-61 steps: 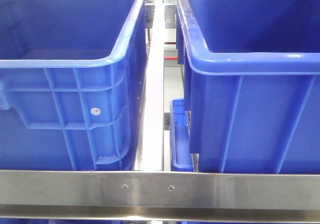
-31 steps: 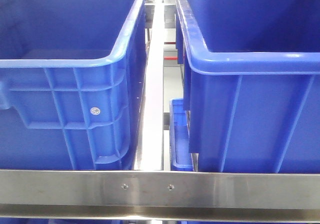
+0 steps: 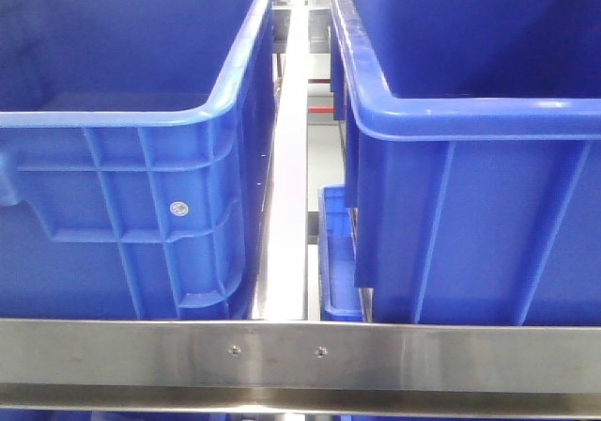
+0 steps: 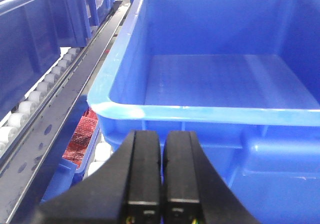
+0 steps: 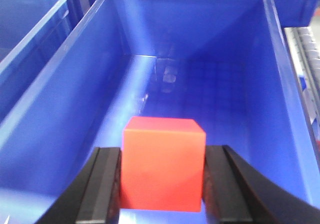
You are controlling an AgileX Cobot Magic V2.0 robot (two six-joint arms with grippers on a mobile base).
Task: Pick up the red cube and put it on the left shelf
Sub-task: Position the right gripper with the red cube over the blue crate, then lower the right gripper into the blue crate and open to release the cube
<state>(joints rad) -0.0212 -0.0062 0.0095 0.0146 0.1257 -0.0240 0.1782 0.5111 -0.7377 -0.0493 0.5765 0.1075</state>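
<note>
No legible brand or text anywhere. The only marking is a small round white sticker [image 3: 178, 210] on the left crate [image 3: 122, 205]; its print is too small for me to read.

Counts, front view: two large blue crates, the left crate and the right crate [image 3: 470, 214], side by side on the left shelf [image 3: 113, 355] with a gap between them. Two screws [image 3: 234, 350] in the shelf's flat front rail. One red cube [image 5: 163, 154], seen in the right wrist view only.

Red cube: clamped in the right gripper [image 5: 163, 181], one finger flat against each side, jaws spread to the cube's full width. It hangs over the open blue crate [image 5: 75, 109], whose floor shows behind it. All edges equal, so no long axis; one face squarely toward the wrist camera, top face level.

Left gripper [image 4: 161, 174]: fingers pressed together, holding nothing, just short of the near rim of an empty blue crate [image 4: 225, 84]. White rollers [image 4: 30, 114] run along a track to its left.
</note>
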